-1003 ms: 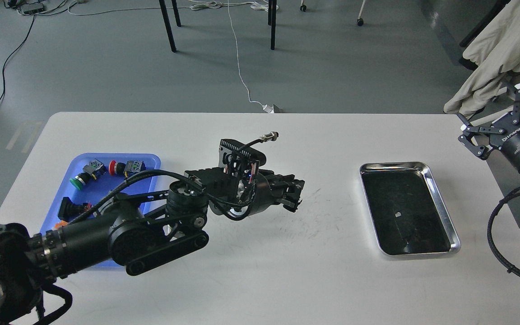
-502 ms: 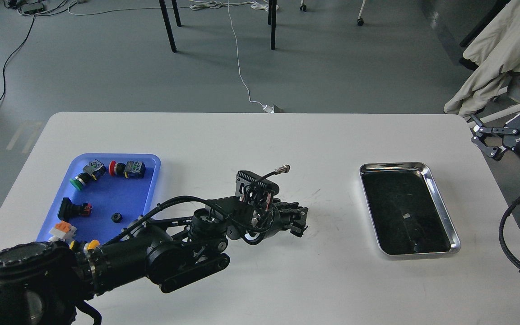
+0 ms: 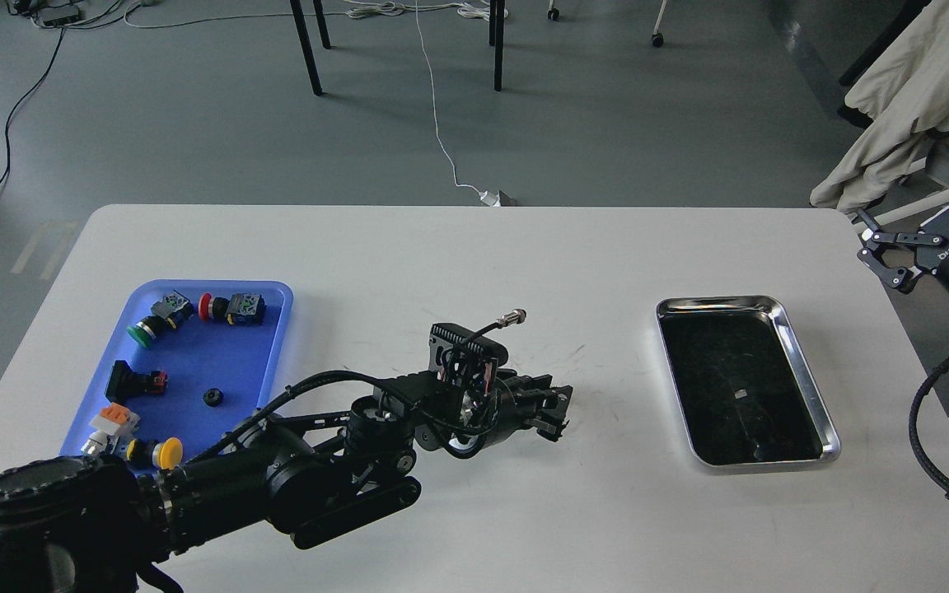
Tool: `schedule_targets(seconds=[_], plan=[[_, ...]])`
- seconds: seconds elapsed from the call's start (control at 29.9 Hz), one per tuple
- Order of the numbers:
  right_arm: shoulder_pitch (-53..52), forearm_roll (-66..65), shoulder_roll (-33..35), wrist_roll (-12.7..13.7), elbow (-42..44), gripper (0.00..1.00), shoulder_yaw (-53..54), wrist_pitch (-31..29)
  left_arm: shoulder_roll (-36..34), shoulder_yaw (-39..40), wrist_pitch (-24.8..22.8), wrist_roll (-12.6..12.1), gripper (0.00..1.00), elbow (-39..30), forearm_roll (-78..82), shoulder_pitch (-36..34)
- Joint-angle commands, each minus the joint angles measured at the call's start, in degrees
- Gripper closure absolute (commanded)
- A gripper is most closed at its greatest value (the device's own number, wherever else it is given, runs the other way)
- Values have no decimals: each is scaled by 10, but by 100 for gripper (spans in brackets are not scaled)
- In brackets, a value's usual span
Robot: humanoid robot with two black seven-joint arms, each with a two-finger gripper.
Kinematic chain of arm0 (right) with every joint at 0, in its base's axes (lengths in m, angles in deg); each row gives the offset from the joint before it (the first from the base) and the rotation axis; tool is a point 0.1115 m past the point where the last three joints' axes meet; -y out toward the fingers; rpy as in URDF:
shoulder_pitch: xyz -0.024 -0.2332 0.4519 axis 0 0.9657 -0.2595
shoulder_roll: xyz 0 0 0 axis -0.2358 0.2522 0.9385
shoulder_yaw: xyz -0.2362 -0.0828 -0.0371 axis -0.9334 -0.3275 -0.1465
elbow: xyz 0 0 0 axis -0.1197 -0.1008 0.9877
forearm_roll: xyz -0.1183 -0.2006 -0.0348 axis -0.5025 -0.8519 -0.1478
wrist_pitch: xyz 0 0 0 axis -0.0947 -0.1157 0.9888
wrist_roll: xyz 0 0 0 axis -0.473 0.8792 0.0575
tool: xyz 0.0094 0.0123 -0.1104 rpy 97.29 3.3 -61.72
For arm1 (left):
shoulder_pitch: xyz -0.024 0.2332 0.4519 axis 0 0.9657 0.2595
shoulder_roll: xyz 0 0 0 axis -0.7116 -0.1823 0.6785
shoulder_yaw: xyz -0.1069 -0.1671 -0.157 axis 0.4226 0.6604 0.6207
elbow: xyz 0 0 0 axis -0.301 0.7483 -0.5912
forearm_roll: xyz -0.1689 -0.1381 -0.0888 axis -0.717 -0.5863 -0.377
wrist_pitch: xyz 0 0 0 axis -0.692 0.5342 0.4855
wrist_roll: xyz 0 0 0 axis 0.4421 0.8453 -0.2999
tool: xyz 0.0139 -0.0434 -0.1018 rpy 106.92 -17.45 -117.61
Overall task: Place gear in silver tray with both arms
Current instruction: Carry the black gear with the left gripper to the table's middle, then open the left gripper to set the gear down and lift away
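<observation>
The silver tray (image 3: 718, 302) lies on the right part of the white table, its dark bottom empty. A small black gear-like ring (image 3: 212, 397) lies in the blue tray (image 3: 194, 354) at the left. My left gripper (image 3: 553, 409) hangs low over the table's middle, pointing right, well left of the silver tray. Its dark fingers are apart, and nothing shows between them. My right gripper (image 3: 922, 218) is open and empty, past the table's right edge, behind and right of the silver tray.
The blue tray also holds a green button (image 3: 142, 332), a red button (image 3: 208, 305), a yellow button (image 3: 163, 450), an orange-white connector (image 3: 114, 418) and a black switch (image 3: 130, 380). A cloth-draped chair (image 3: 903, 107) stands at the far right.
My left arm has dropped and stretched to the right, uncovering the blue tray's lower parts. My right gripper has barely moved, still off the table's edge.
</observation>
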State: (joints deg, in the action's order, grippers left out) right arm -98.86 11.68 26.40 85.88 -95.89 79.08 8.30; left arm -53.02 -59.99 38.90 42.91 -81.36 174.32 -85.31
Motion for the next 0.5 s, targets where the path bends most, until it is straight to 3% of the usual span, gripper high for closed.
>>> schedule_targets(seconds=[0.0,0.17,0.47], plan=[[0,0,1,0,-3,1,-1,0,0,0,29,-2,10,-11,-34,-3],[-5,-1,3,1,-14,1,-2,1,0,27,49,-8,3,-32,-54,-19],[-46,-110,3,11,-60,1,-13,6,0,257,67,0,3,-54,-121,-30]])
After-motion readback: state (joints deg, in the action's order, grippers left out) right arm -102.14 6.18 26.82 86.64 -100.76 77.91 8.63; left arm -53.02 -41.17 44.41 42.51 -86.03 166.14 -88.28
